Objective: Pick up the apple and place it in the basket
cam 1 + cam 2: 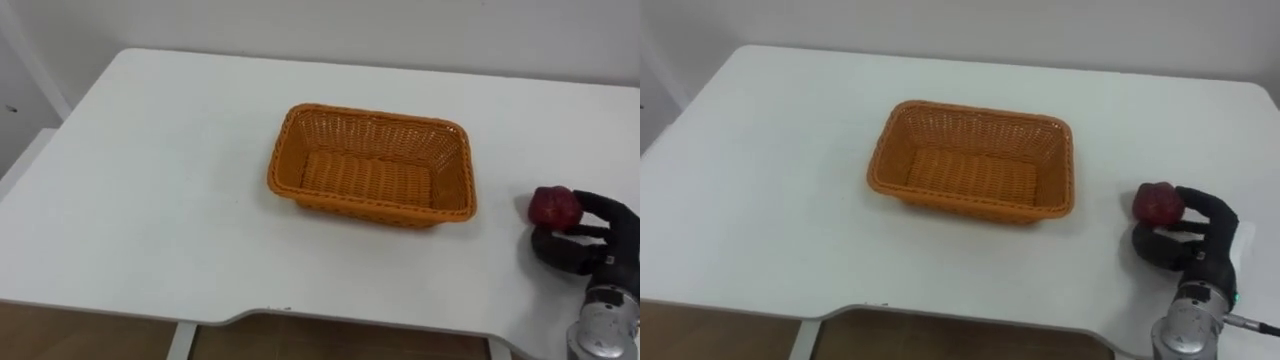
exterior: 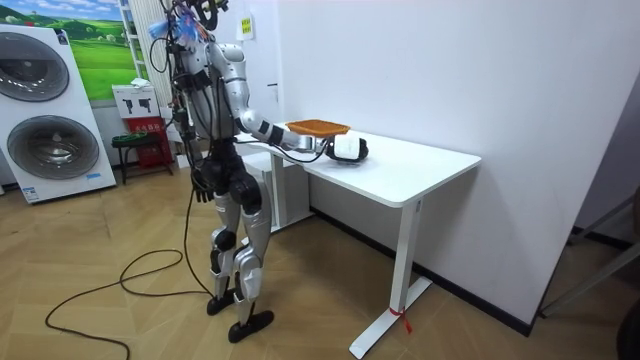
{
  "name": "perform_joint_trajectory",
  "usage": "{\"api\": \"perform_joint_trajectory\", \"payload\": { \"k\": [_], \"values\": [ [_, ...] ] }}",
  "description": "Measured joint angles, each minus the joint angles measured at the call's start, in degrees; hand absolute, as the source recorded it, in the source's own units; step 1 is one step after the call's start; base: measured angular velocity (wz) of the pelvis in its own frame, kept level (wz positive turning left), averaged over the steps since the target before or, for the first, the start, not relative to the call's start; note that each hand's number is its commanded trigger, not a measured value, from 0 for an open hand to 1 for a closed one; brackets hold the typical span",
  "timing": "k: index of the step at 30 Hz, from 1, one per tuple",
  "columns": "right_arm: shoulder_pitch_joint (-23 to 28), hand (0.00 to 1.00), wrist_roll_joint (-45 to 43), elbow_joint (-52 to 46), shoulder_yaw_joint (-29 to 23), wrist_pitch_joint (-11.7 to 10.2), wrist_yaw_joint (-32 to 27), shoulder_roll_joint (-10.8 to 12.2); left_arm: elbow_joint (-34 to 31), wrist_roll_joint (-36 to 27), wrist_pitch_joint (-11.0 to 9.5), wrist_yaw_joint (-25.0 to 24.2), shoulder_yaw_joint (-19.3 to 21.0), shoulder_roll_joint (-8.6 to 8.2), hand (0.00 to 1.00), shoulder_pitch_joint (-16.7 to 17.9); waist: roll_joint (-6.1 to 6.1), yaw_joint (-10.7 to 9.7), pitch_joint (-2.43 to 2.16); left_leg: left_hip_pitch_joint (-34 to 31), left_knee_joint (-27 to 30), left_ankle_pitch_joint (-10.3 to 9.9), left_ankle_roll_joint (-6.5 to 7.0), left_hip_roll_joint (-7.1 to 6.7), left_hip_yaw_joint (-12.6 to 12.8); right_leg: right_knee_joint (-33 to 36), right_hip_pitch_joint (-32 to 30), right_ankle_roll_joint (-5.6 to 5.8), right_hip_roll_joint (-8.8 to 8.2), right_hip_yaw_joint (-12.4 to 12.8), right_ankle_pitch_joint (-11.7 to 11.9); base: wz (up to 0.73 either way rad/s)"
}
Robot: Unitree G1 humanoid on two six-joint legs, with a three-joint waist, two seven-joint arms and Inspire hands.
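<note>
A white table (image 1: 150,200) seen from above, with an orange wicker basket (image 1: 372,113) empty near its middle. The apple (image 1: 553,206), small and dark red, sits on the table well to the right of the basket, close to the right edge, and apart from the basket's wall. My right hand (image 1: 585,248) is at the apple: the dark fingers curl over its far right side and the thumb comes round on the near side, so I am gripping the apple, which looks to rest on the table. My forearm enters from the lower right corner, wrist cuff low, palm turned left toward the fruit. In the room view I stand at the table's long front side with the right arm stretched out over the top, while my left hand (image 2: 203,190) hangs by my hip. I judge the apple firm, smooth and rather slippery, light enough for one hand but round enough to roll or squirt out of a loose pinch. It is best held across its widest part, fingers and thumb opposite each other, firmly but without bruising the skin.
</note>
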Motion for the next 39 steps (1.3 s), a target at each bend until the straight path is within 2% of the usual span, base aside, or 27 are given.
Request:
{"api": "perform_joint_trajectory", "payload": {
  "k": [2,5,8,11,15,22,25,28,29,30,31,33,39],
  "values": [
    [0.18,1.0,-0.09,-1.85,0.02,0.45,0.28,0.45,0.09,0.04,-0.08,-0.1,0.03,0.0,0.0,-0.09,0.05,-0.21,-0.03,-0.47,0.0,0.01,0.01,0.0,0.09,0.65,-0.72,0.0,-0.04,0.18,0.0,-0.06],
    [1.37,1.0,-0.13,-6.8,0.01,2.03,0.14,0.48,0.44,0.04,-0.16,-0.34,0.62,-0.03,0.0,0.11,0.45,0.08,0.3,-1.07,-0.05,0.08,0.1,-0.06,0.55,0.81,-1.68,0.07,-0.07,0.65,0.06,-0.09],
    [2.19,1.0,-0.15,-12.88,0.05,2.08,-0.68,0.45,0.46,0.03,-0.12,-0.25,1.74,-0.05,0.0,0.16,0.58,0.49,0.2,-1.66,0.01,0.29,0.1,-0.11,0.81,1.47,-3.05,0.06,-0.11,0.89,0.05,-0.06],
    [2.31,1.0,-0.63,-18.07,0.5,2.04,-1.02,0.44,0.34,0.09,-0.18,-0.09,1.63,-0.29,0.0,-0.03,0.11,0.75,0.32,-1.63,-0.06,0.36,0.08,-0.06,0.86,1.58,-3.17,0.06,-0.08,0.85,0.05,-0.02],
    [2.26,1.0,-2.47,-25.16,2.24,2.02,-1.12,0.34,0.03,0.14,-0.2,0.02,1.63,-0.43,0.0,-0.06,-0.21,1.06,0.15,-1.59,-0.08,0.36,0.08,-0.02,1.27,1.52,-3.16,0.06,-0.1,0.98,0.05,-0.02],
    [2.31,1.0,-2.93,-31.51,5.21,1.85,0.4,0.29,0.19,-0.04,-1.19,0.23,1.57,-0.43,0.0,-0.14,0.03,1.67,0.22,-1.55,0.0,0.36,0.09,0.0,1.38,1.59,-3.05,0.05,-0.05,1.28,0.09,-0.01],
    [2.28,1.0,-3.71,-32.78,7.23,1.96,1.07,0.1,0.26,-0.7,-1.14,1.37,-0.73,-0.34,0.0,-0.45,0.54,1.67,0.3,-2.06,-0.06,0.36,0.09,0.03,1.24,1.66,-3.2,0.04,-0.04,1.14,0.24,0.03],
    [2.22,1.0,-7.22,-33.45,9.64,1.97,2.76,0.1,0.58,-0.68,-1.1,1.41,-2.95,-0.43,0.0,-1.06,0.91,2.03,0.1,-2.52,-0.14,0.36,0.09,0.03,1.33,1.76,-3.63,0.01,0.03,1.22,0.29,-0.01],
    [2.2,0.65,-8.46,-33.45,10.71,1.98,3.6,0.09,0.77,-0.69,-1.08,1.41,-3.18,-0.44,0.0,-1.25,0.89,2.35,0.1,-2.6,-0.03,0.4,0.06,0.01,1.39,1.77,-3.82,-0.03,0.08,1.3,0.32,-0.06],
    [2.16,0.55,-9.05,-33.47,11.96,2.0,4.48,0.1,0.77,-0.7,-1.08,1.42,-3.53,-0.42,0.0,-1.5,0.86,2.49,0.08,-2.61,-0.02,0.46,0.04,0.0,1.44,1.75,-4.02,-0.07,0.12,1.38,0.34,-0.04],
    [2.14,0.0,-9.24,-33.49,12.7,2.01,4.83,0.1,0.77,-0.7,-1.07,1.43,-3.84,-0.41,0.0,-1.57,0.87,2.54,0.08,-2.61,0.03,0.46,0.04,0.0,1.44,1.74,-4.05,-0.07,0.12,1.37,0.34,0.0],
    [2.11,0.0,-9.93,-33.52,15.23,2.01,6.12,0.12,0.91,-0.77,-1.08,1.41,-5.02,-0.38,0.0,-2.21,0.91,2.73,0.08,-2.56,0.09,0.48,0.04,0.0,1.43,1.65,-4.08,-0.07,0.1,1.37,0.34,0.0],
    [2.03,0.0,-9.95,-36.09,18.17,2.05,9.12,0.15,1.31,-0.78,-1.14,1.14,-6.49,-0.46,0.0,-3.73,0.76,3.78,0.15,-2.52,-0.06,0.48,0.05,0.06,1.31,1.44,-4.09,-0.07,-0.01,1.08,0.34,0.0]
  ]
}}
